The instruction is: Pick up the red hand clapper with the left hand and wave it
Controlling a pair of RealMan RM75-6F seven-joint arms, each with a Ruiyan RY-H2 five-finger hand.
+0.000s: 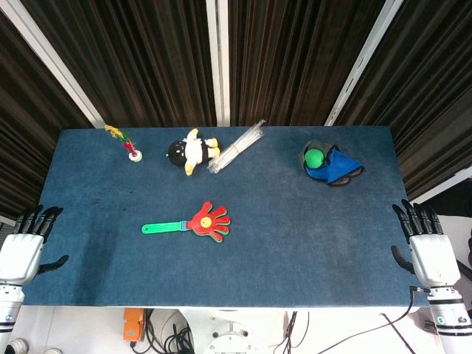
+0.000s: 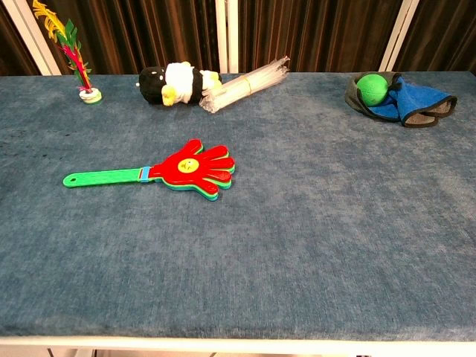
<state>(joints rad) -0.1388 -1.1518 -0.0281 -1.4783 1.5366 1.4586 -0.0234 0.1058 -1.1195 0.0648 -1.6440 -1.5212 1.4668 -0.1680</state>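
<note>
- Table point(image 1: 310, 251): blue felt-like cloth, matte, slightly fuzzy; carries everything.
- My left hand point(image 1: 22, 251): at the table's left edge near the front corner, fingers apart and pointing toward the back edge, holding nothing.
- My right hand point(image 1: 429, 251): same pose at the right edge, empty, fingers apart.
- Clapper point(image 1: 190, 223): flat hard plastic, lying left of the table's middle, well apart from both hands but nearer my left. Long axis runs roughly left-right; green handle point(image 1: 162, 228) points toward my left hand, red palm with stacked green and yellow leaves away from it. Reach goes rightward and forward, I judge.
- Back edge: blue cloth with green ball point(image 1: 315, 157), plush penguin point(image 1: 190, 152), clear sticks point(image 1: 236, 146), feather shuttlecock point(image 1: 127, 142).
</note>
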